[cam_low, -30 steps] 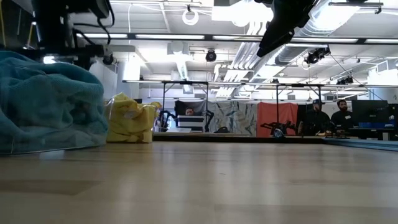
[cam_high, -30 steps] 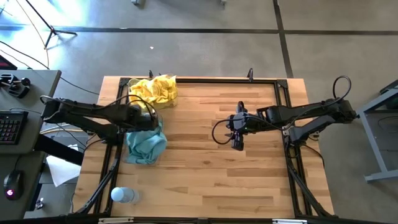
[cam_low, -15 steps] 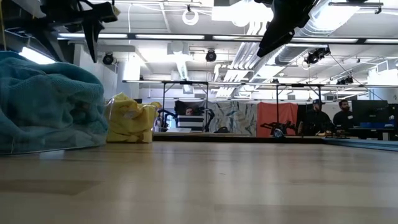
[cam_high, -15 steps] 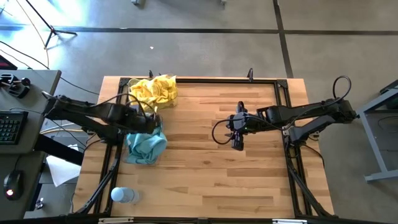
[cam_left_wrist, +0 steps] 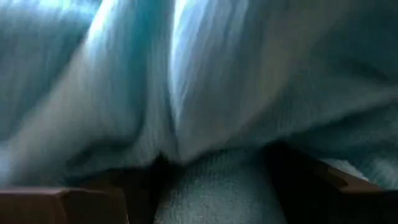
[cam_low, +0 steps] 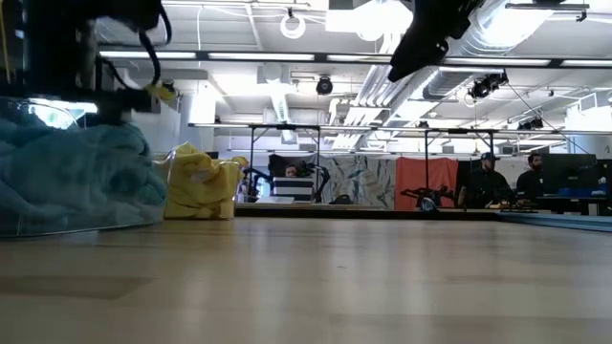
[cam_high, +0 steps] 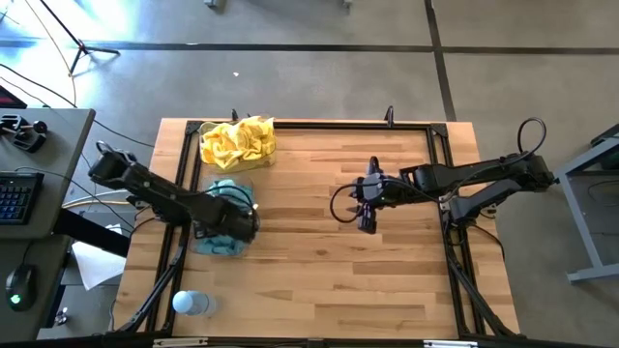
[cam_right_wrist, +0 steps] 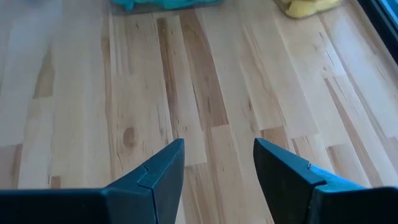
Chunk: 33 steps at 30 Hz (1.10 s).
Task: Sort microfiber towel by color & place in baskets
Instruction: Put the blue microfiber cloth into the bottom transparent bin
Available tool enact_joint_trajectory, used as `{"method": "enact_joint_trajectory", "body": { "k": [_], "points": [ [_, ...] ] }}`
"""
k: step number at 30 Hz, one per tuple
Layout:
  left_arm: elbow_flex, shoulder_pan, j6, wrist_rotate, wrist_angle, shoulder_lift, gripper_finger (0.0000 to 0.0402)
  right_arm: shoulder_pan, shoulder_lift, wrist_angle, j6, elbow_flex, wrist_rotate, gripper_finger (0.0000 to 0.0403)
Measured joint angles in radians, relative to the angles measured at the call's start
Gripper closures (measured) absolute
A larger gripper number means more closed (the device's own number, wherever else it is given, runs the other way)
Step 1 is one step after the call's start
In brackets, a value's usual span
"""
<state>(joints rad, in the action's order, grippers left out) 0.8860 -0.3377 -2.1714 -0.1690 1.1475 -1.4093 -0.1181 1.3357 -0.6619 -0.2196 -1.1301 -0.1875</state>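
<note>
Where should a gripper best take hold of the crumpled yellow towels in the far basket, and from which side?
Probably from straight above, pinching a raised fold at the top of the bright yellow fuzzy towel heap: it mounds above the clear plastic basket's low walls, which block a sideways approach.

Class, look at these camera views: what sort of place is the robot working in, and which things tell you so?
Probably a robotics lab or open workshop. The low view shows exposed ceiling ducts and people at monitors; the high view shows a concrete floor around the framed wooden table and a keyboard beside it.

Fuzzy cloth towels (cam_high: 224,230) — smooth wooden table (cam_high: 338,271)
</note>
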Motion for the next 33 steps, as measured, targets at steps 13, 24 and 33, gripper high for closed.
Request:
{"method": "enact_joint_trajectory", "body": {
  "k": [13,24,33],
  "points": [
    [-0.141,0.003,-0.043,0.005,-0.204,0.053,0.0145,0.0,0.0,0.023,-0.011,0.0,0.0,0.0215],
    [-0.001,-0.033,-0.061,-0.056,0.057,0.147,0.0145,0.0,0.0,0.024,-0.044,0.0,0.0,0.0215],
    [0.151,-0.031,0.192,-0.118,0.227,0.186,0.0145,0.0,0.0,0.039,-0.035,0.0,0.0,0.0215]
  ]
}}
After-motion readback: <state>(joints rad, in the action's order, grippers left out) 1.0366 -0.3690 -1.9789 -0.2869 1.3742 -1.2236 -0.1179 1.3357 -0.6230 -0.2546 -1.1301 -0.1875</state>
